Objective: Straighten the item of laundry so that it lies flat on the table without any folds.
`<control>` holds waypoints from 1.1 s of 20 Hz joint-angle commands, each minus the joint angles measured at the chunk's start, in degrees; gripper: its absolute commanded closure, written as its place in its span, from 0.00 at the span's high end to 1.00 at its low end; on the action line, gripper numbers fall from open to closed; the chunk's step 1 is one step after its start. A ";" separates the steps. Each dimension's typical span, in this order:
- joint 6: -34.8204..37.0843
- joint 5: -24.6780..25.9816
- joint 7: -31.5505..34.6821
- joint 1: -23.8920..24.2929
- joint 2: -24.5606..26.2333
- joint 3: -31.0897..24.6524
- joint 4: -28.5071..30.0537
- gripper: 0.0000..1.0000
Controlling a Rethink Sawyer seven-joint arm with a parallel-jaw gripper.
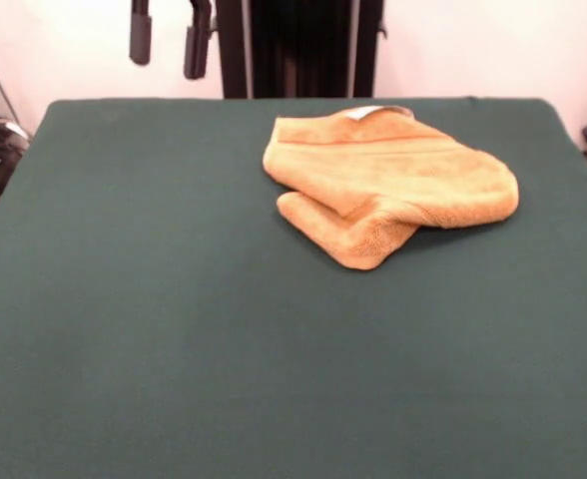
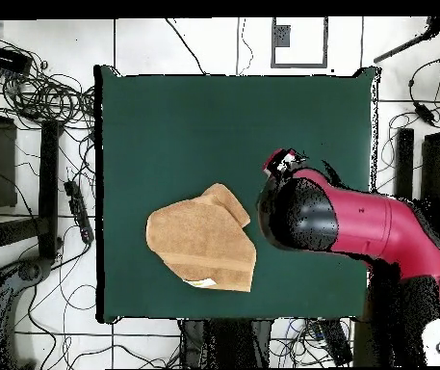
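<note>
A: The gripper [image 1: 169, 40] hangs raised at the left, fingers apart, holding nothing. The towel [image 1: 385, 182] lies folded on the table's [image 1: 154, 319] far right.

B: It should pinch the tucked-under front flap and draw it outward. No containers here.

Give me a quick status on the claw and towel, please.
Claw open, raised, empty. Towel crumpled, one corner folded under, on table. Nothing in the way.
</note>
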State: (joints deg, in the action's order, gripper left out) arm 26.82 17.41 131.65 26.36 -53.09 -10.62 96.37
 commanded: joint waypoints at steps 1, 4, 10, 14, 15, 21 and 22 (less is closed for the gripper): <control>-3.86 2.56 -17.48 6.70 4.02 -20.62 12.85 1.00; -4.15 2.60 -18.51 11.50 6.25 -27.05 14.09 1.00; -2.19 1.45 -18.97 20.91 13.92 -39.80 16.14 1.00; -0.76 4.04 -20.39 24.18 19.63 -43.93 15.37 1.00; -0.36 4.90 -20.65 24.45 20.85 -44.14 14.87 1.00; 0.99 9.93 -21.35 25.80 25.72 -45.88 12.36 1.00; 1.27 10.61 -21.34 26.21 26.20 -46.51 12.25 1.00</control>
State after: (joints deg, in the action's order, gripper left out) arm 24.38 22.89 131.40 53.77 -33.66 -47.70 104.68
